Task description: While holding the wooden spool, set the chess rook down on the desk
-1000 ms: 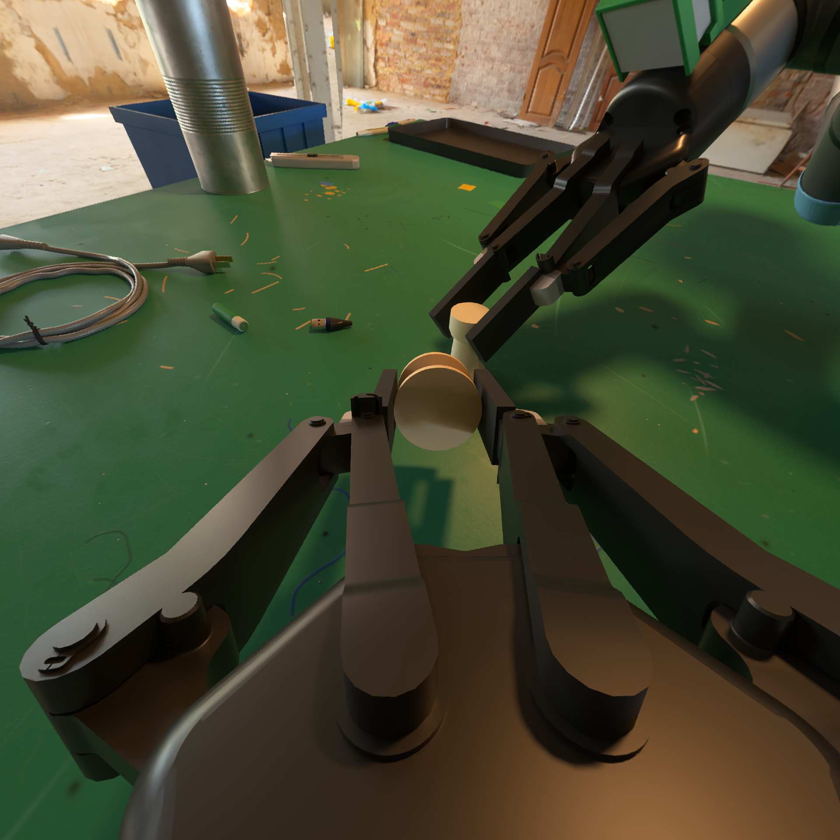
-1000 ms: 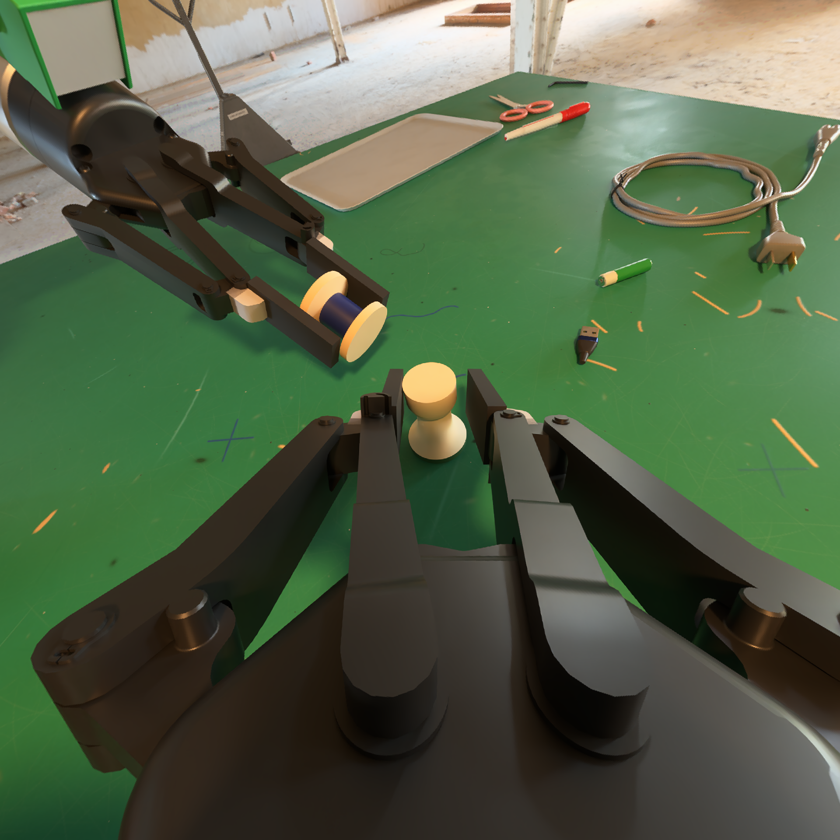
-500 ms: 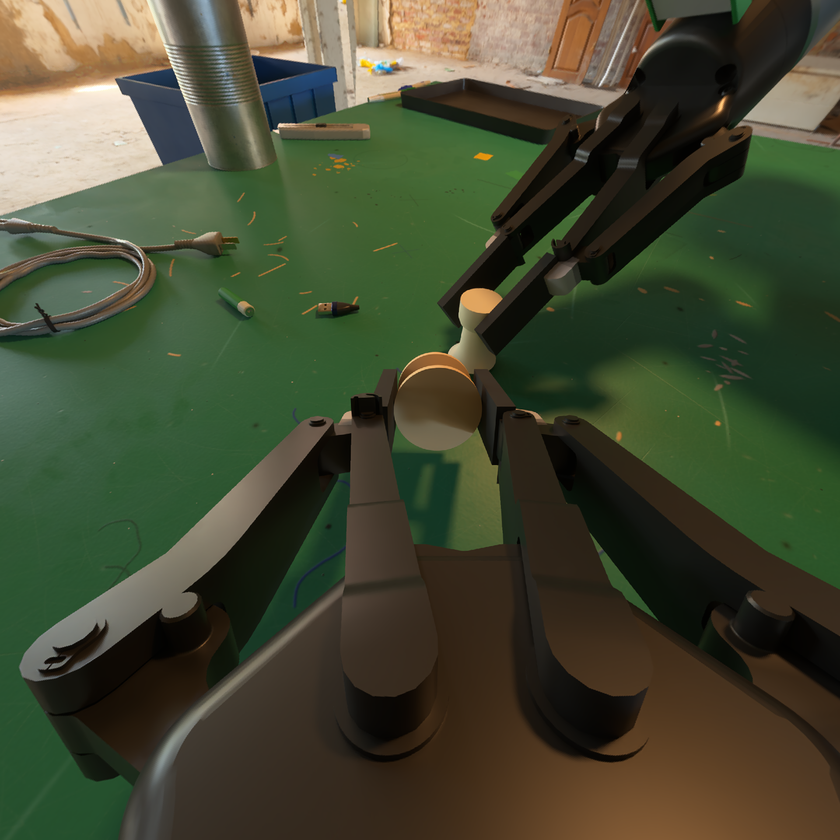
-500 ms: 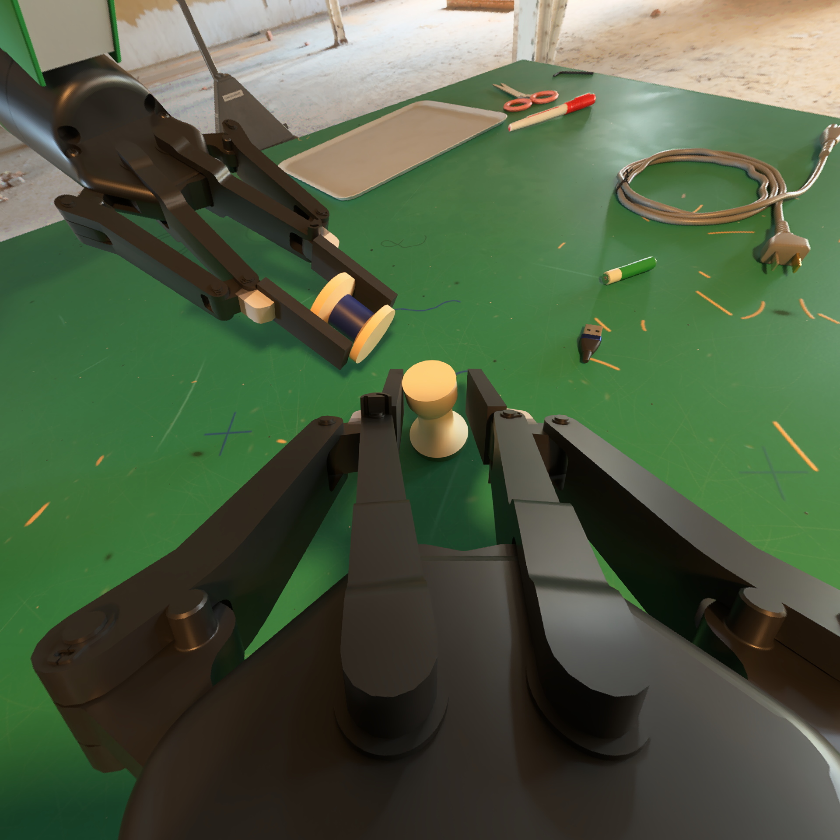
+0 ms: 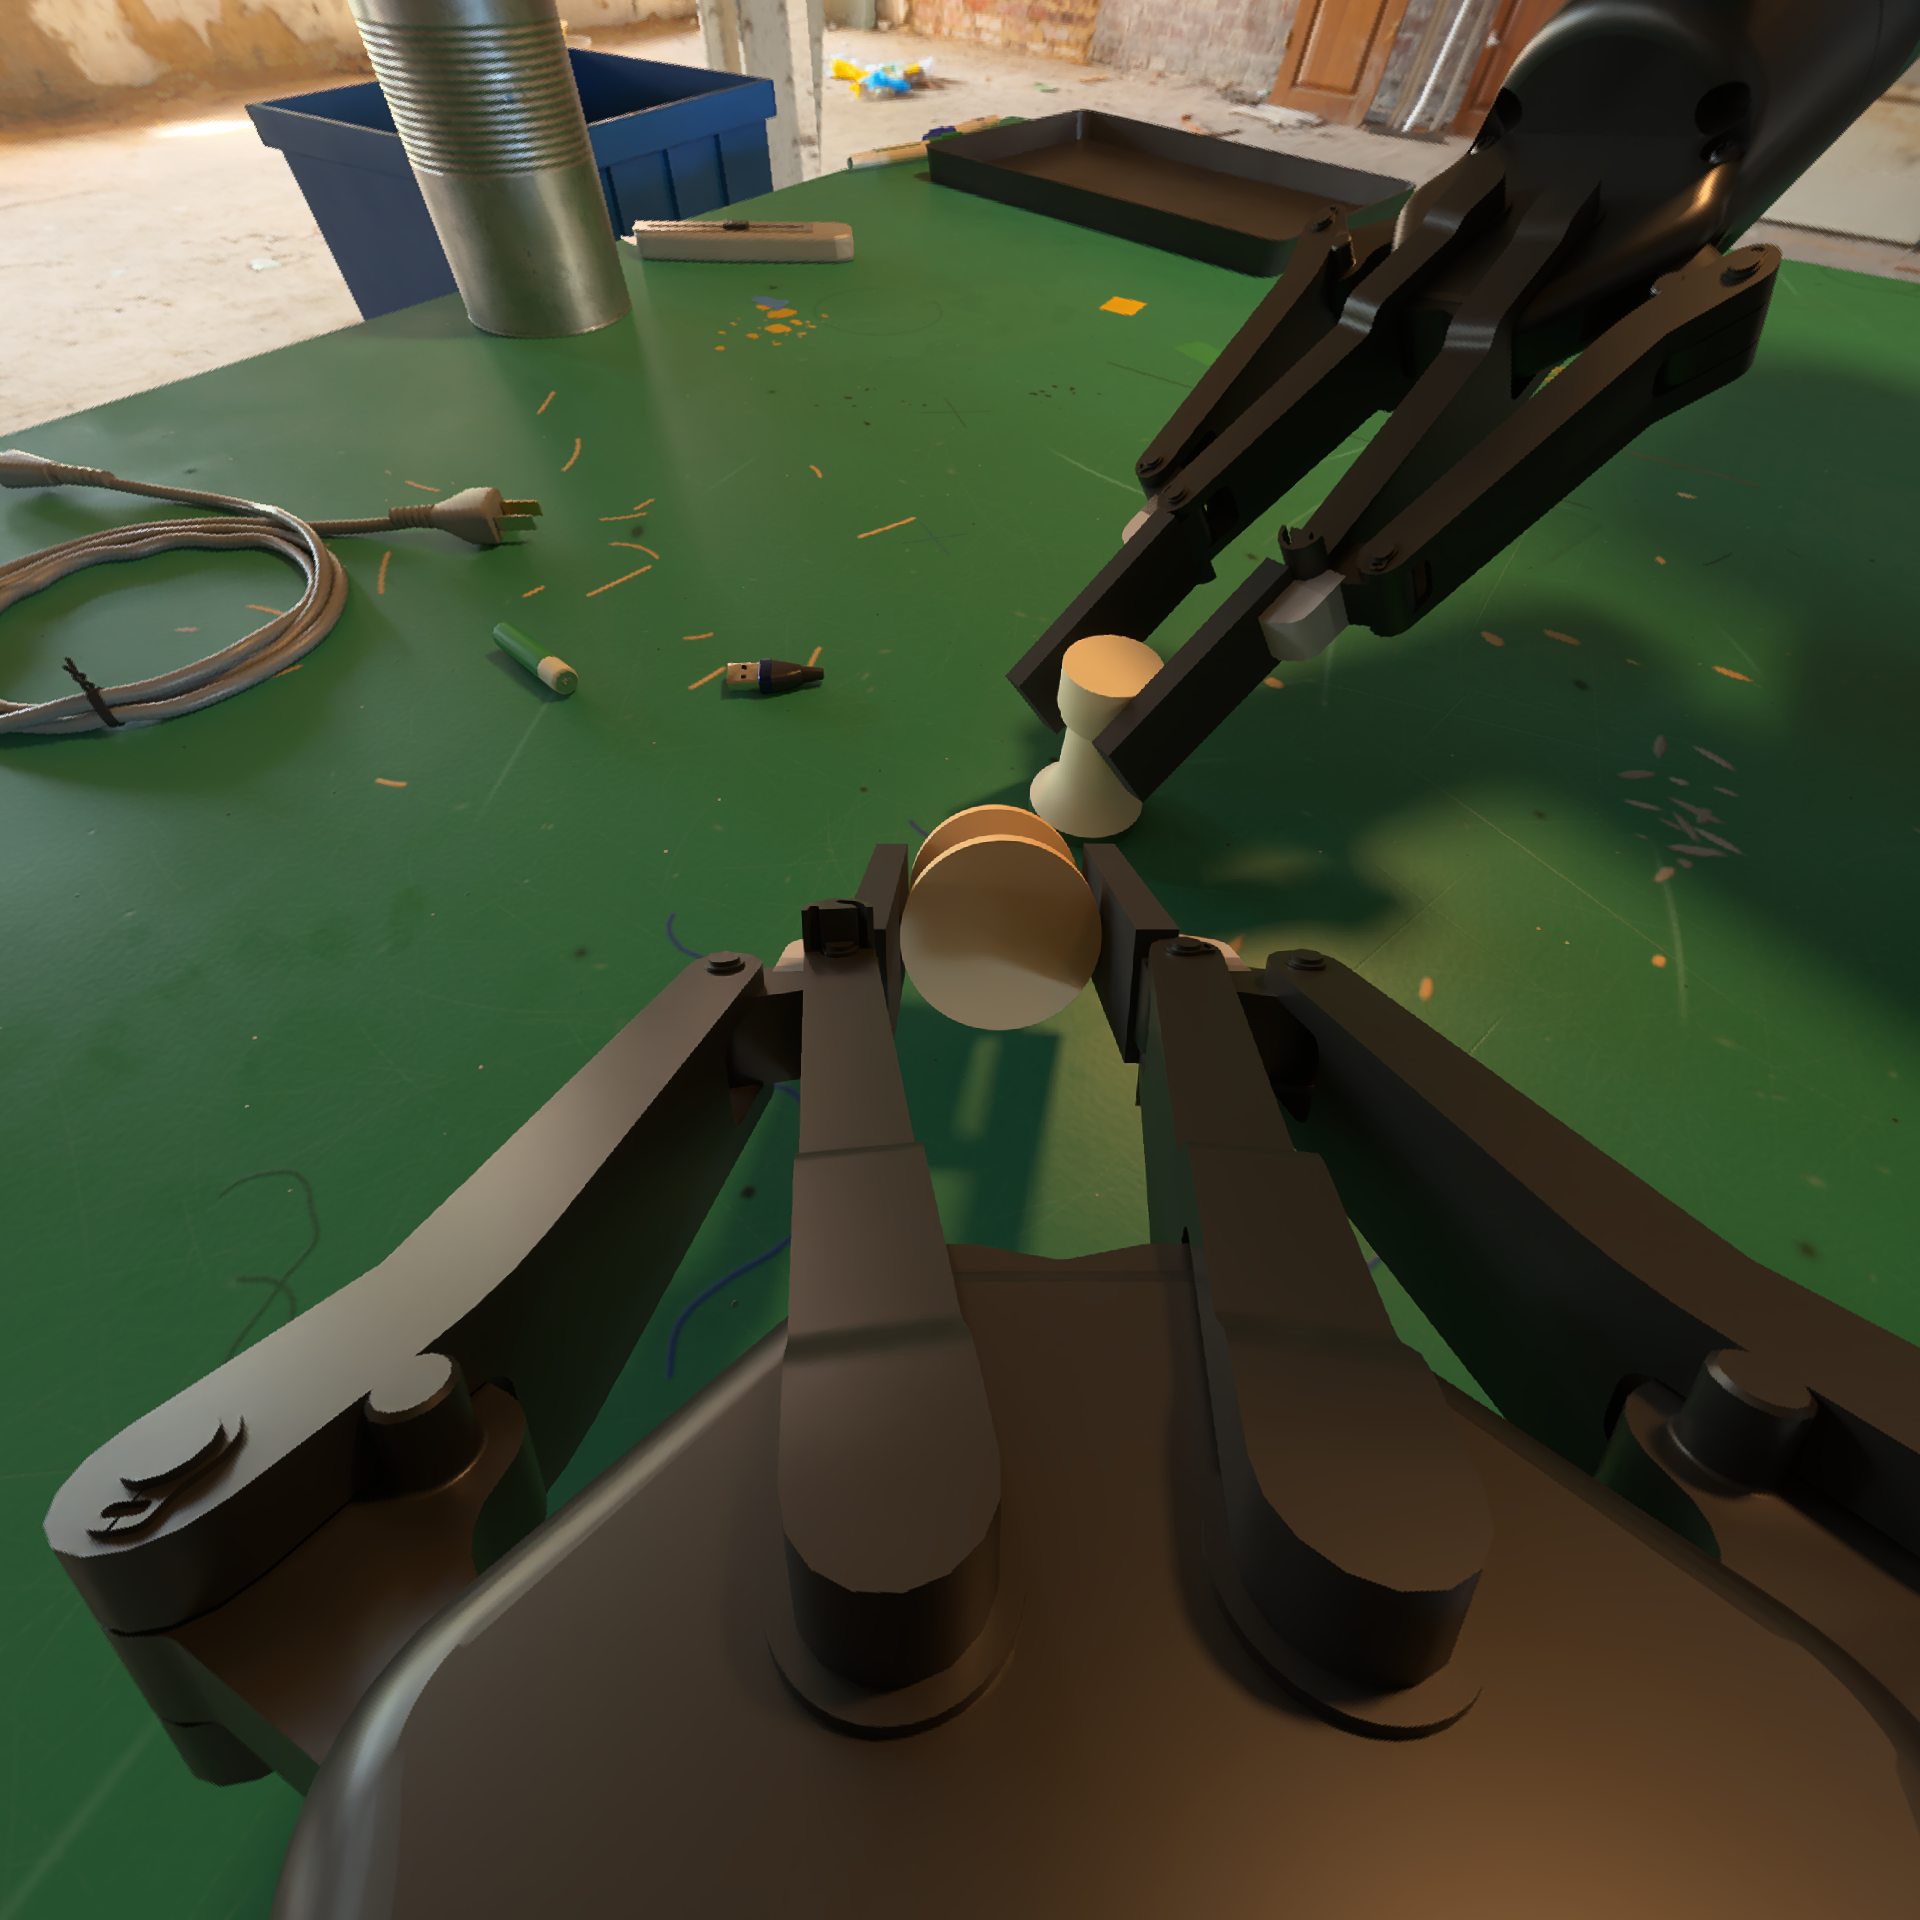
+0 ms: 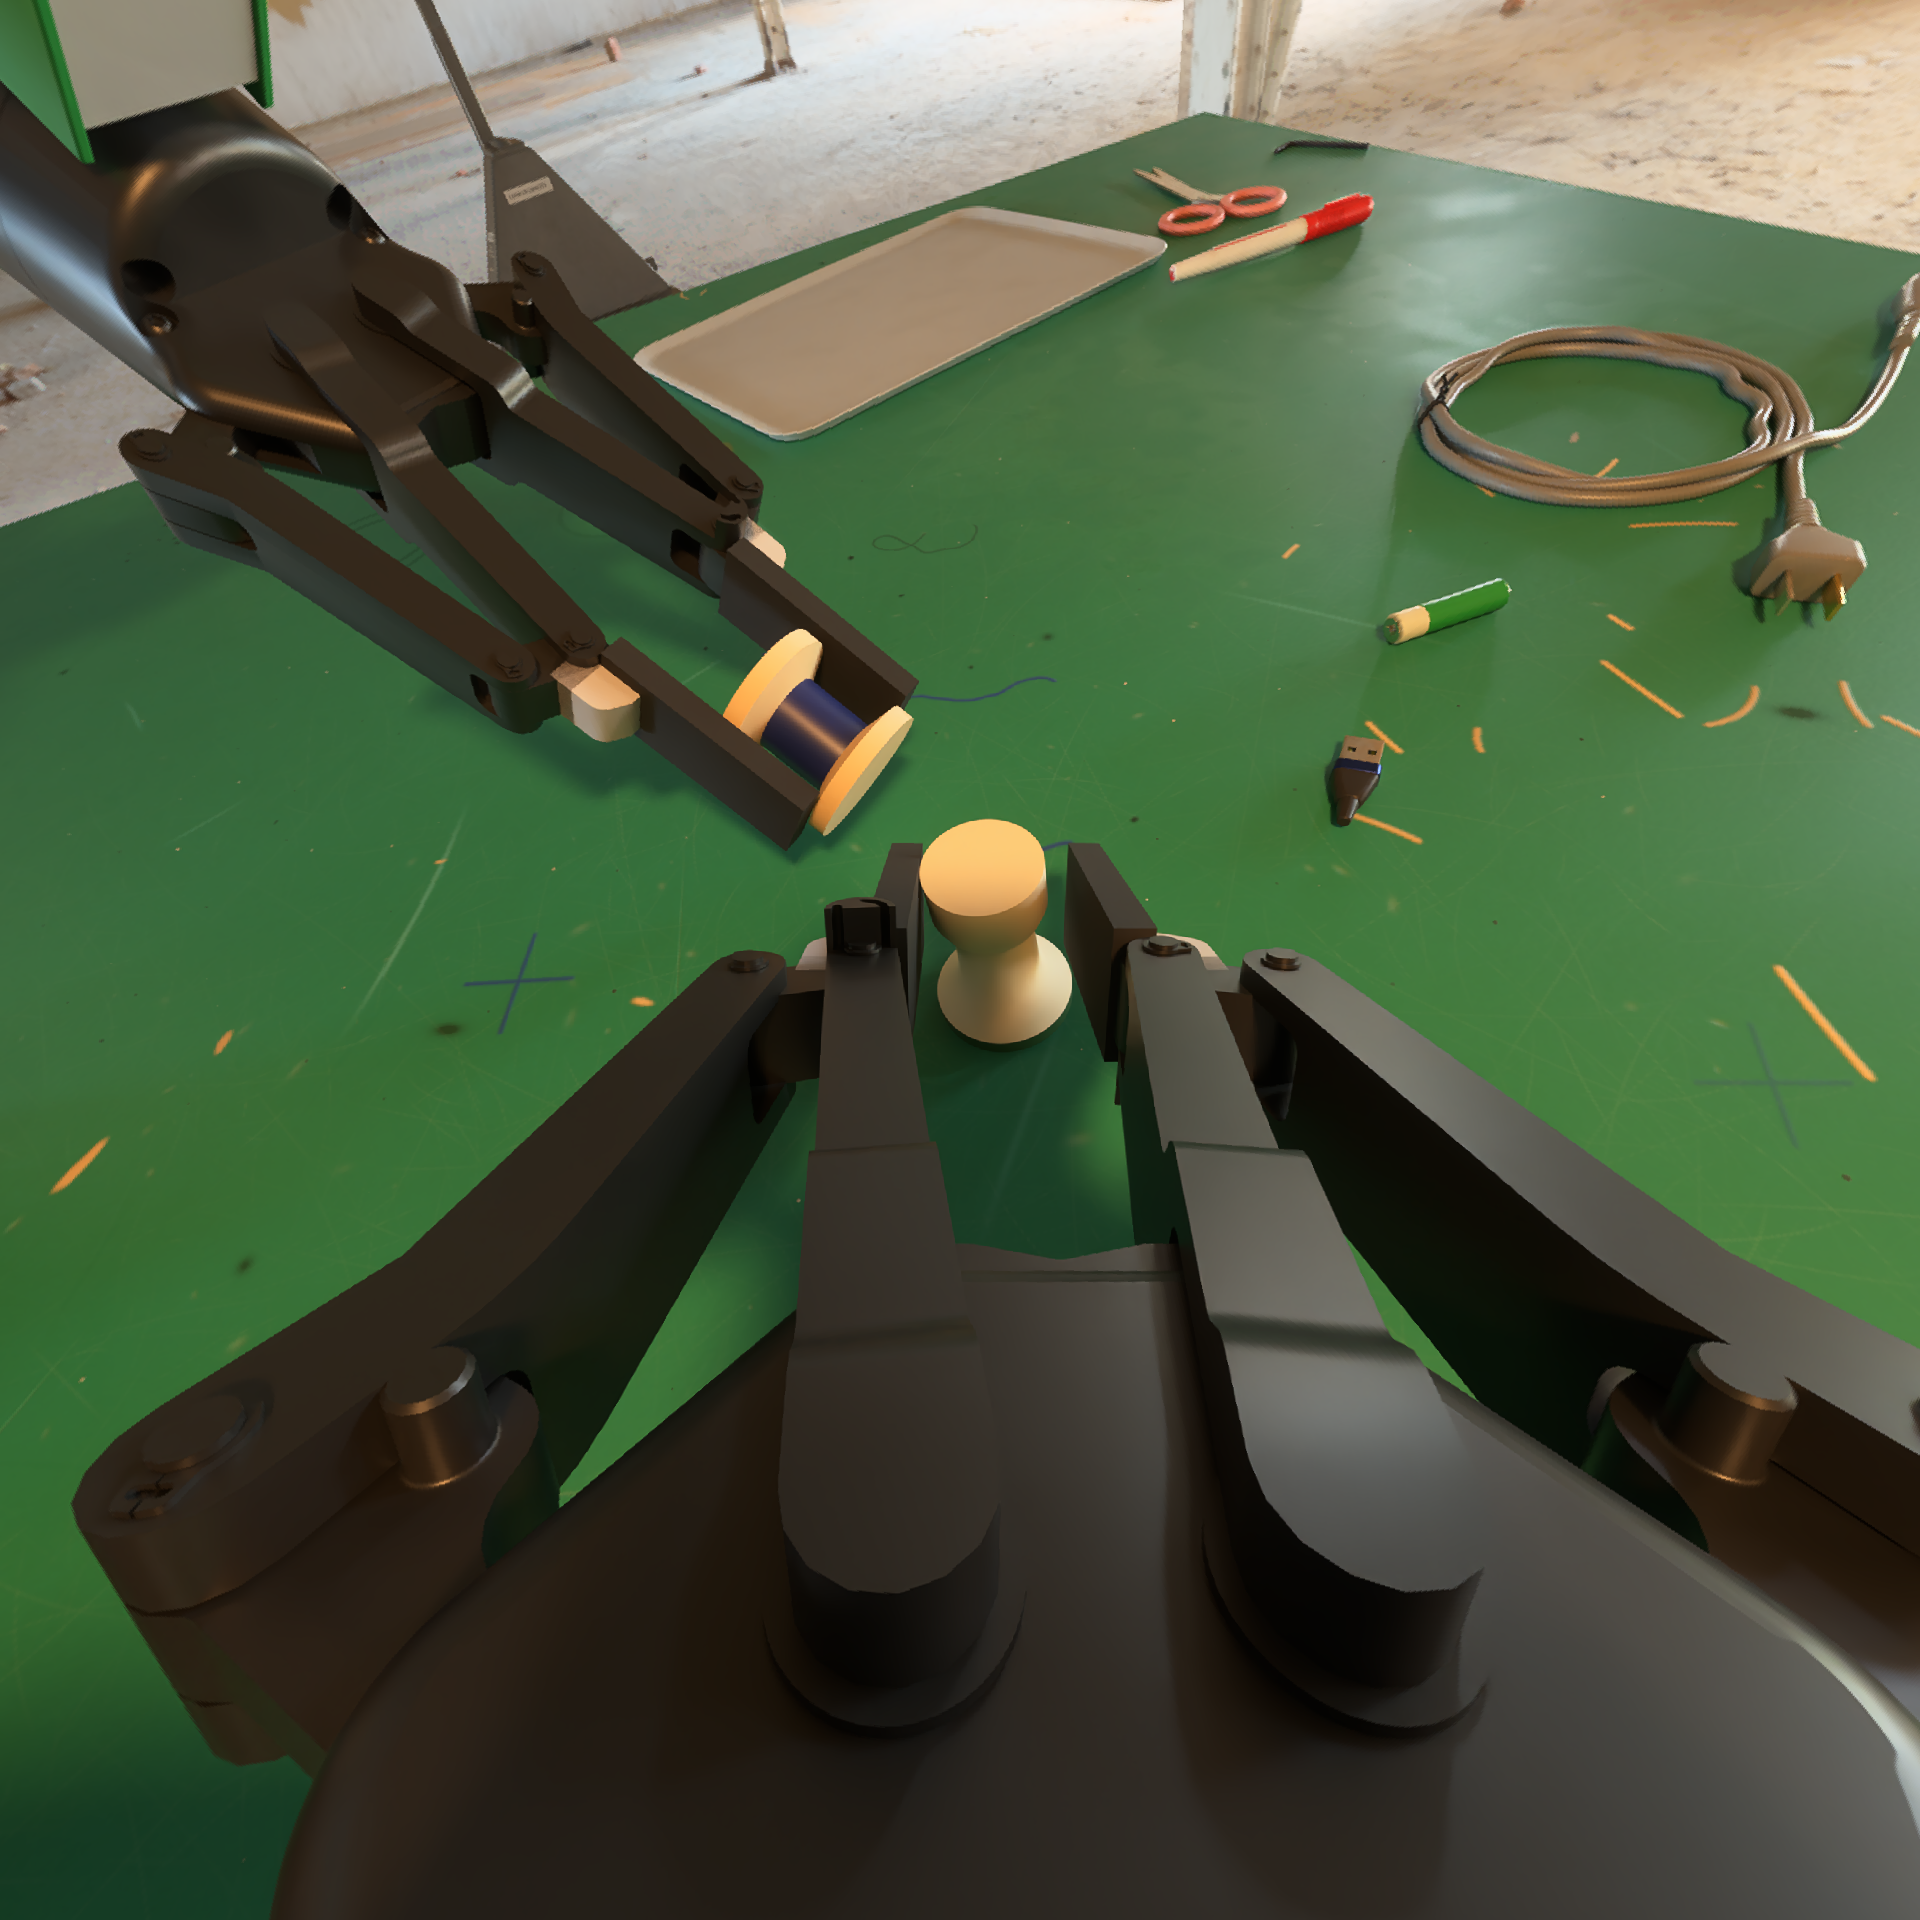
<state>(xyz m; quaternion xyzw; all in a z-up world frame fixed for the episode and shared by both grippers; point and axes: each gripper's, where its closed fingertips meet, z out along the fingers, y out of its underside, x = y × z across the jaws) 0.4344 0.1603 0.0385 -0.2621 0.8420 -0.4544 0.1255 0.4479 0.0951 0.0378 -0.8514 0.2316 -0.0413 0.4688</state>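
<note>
My left gripper (image 5: 997,894) is shut on the wooden spool (image 5: 997,925), which has pale flanges and dark blue thread, and holds it just above the green desk (image 5: 312,987). The spool (image 6: 821,727) also shows in the right wrist view. My right gripper (image 6: 992,883) is slightly open around the head of the pale chess rook (image 6: 1003,987). The rook stands upright with its base down on the desk. In the left wrist view the rook (image 5: 1107,670) stands just beyond the spool, between the right gripper's (image 5: 1075,727) fingers.
A coiled grey power cable (image 5: 208,582), a green battery (image 5: 535,660) and a USB plug (image 5: 774,675) lie to the left. A metal pipe (image 5: 509,177), a blue bin (image 5: 675,125), a black tray (image 5: 1143,177), a beige tray (image 6: 904,312), scissors (image 6: 1216,203) and a marker (image 6: 1278,239) are farther off.
The right gripper has lowered the rook until its base meets the desk. The left gripper has kept its hold on the spool and shifted slightly.
</note>
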